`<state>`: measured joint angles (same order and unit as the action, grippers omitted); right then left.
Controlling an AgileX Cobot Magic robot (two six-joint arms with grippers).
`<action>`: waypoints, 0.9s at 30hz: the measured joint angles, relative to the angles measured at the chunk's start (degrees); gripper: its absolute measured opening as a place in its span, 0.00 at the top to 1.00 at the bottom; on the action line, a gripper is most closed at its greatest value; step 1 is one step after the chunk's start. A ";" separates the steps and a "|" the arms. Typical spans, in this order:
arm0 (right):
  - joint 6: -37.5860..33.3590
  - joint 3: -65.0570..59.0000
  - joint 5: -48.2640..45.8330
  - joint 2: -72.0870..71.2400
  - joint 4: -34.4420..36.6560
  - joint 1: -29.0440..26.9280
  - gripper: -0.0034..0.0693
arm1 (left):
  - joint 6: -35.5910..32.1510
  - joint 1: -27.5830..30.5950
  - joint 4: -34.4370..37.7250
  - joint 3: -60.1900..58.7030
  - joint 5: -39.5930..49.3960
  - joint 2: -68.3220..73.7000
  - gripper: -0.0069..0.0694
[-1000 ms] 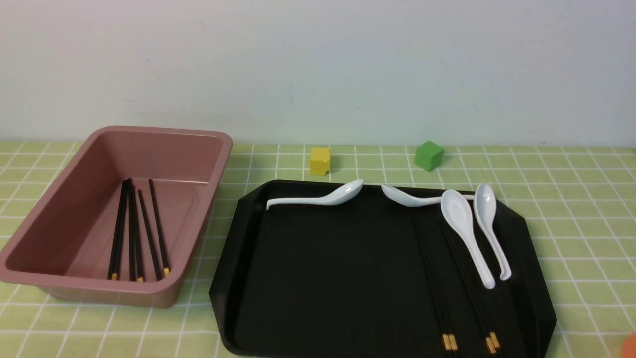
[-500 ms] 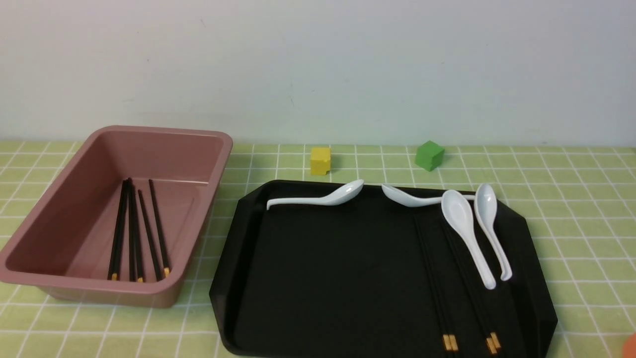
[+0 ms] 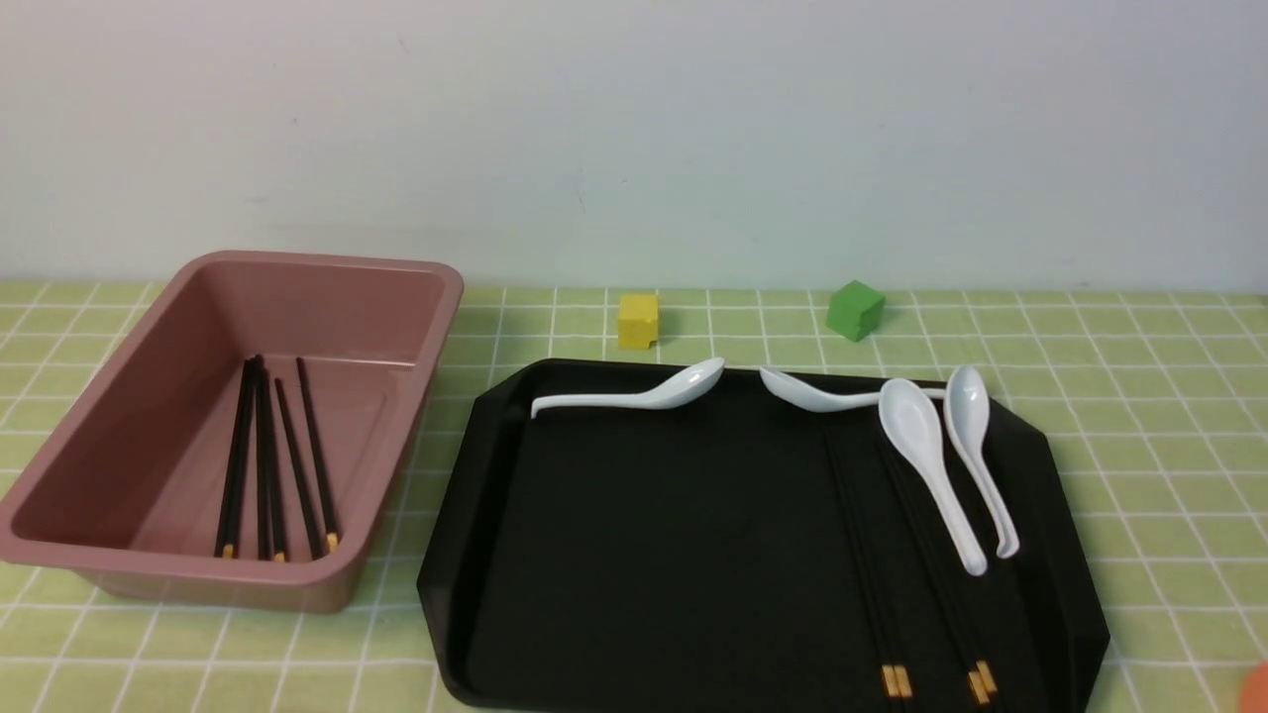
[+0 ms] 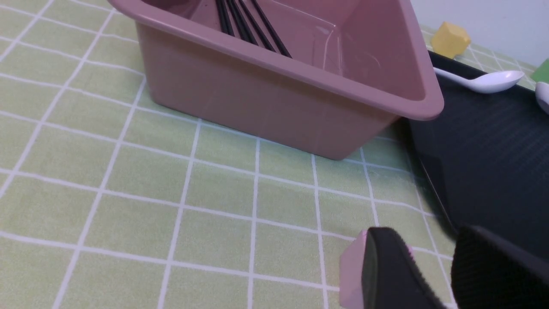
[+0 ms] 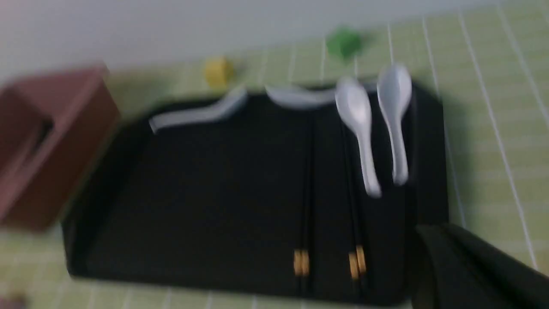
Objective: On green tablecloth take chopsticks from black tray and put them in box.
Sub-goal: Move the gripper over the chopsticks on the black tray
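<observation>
Several black chopsticks [image 3: 272,465] lie in the pink box [image 3: 119,416] at the left of the green tablecloth [image 3: 1169,446]. Two more pairs of chopsticks [image 3: 897,681] with yellow ends rest in the right part of the black tray [image 3: 644,555]. The right wrist view is blurred. It shows these chopsticks [image 5: 301,262] from above, with my right gripper [image 5: 433,236] shut and empty over the tray's near right corner. My left gripper [image 4: 435,266] hangs open over the cloth, between the box [image 4: 274,98] and the tray [image 4: 484,171], holding nothing.
Several white spoons [image 3: 926,456] lie along the tray's far edge and right side; two of them lie to the right of the right pair of chopsticks. A yellow cube [image 3: 638,320] and a green cube [image 3: 855,309] stand behind the tray, near the wall.
Nothing on the table has moved in the front view. My right gripper's jaws have come together.
</observation>
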<state>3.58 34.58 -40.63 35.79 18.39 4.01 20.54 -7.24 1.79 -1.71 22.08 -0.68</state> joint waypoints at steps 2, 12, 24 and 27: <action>-0.35 2.78 -6.66 8.02 -0.66 0.00 0.95 | 0.00 0.00 0.00 0.00 0.00 0.00 0.60; -11.17 8.48 -8.98 38.04 9.03 6.79 0.95 | 0.00 0.00 0.00 0.00 0.00 0.00 0.60; 10.44 21.34 -1.39 55.96 -9.77 22.29 0.84 | 0.00 0.00 0.00 0.00 0.00 0.00 0.60; 13.64 25.29 -1.67 59.46 -13.41 22.97 0.72 | 0.00 0.00 0.00 0.00 0.00 0.00 0.60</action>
<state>17.22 59.87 -42.30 95.25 4.98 26.98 20.54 -7.24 1.79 -1.71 22.08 -0.68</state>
